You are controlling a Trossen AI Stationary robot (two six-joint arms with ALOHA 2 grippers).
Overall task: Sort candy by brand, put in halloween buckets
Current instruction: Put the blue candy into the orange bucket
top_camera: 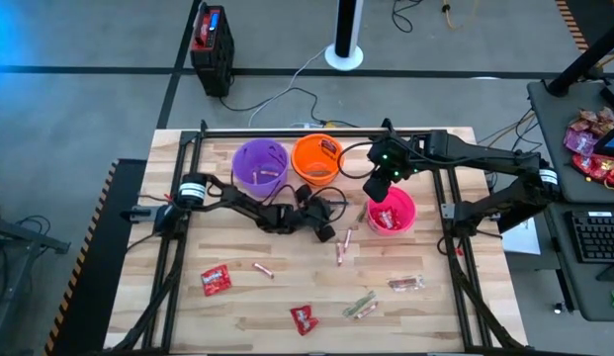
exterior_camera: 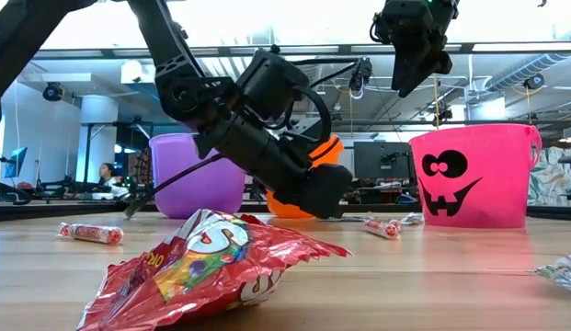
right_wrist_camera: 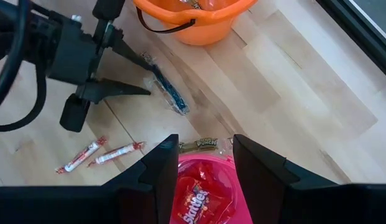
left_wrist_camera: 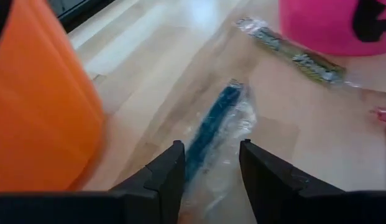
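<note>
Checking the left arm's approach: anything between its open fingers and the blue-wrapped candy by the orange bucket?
Nothing visible. The left gripper is open, with the blue-wrapped candy lying flat on bare wood directly ahead. The orange bucket stands off to one side, not in the path.

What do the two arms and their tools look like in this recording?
Both arms are dark, nearly black. The left arm has a white band near its base and looping black cables; the right arm shows green lights near its wrist. Each tool, left and right, has two black wedge-shaped fingers.
</note>
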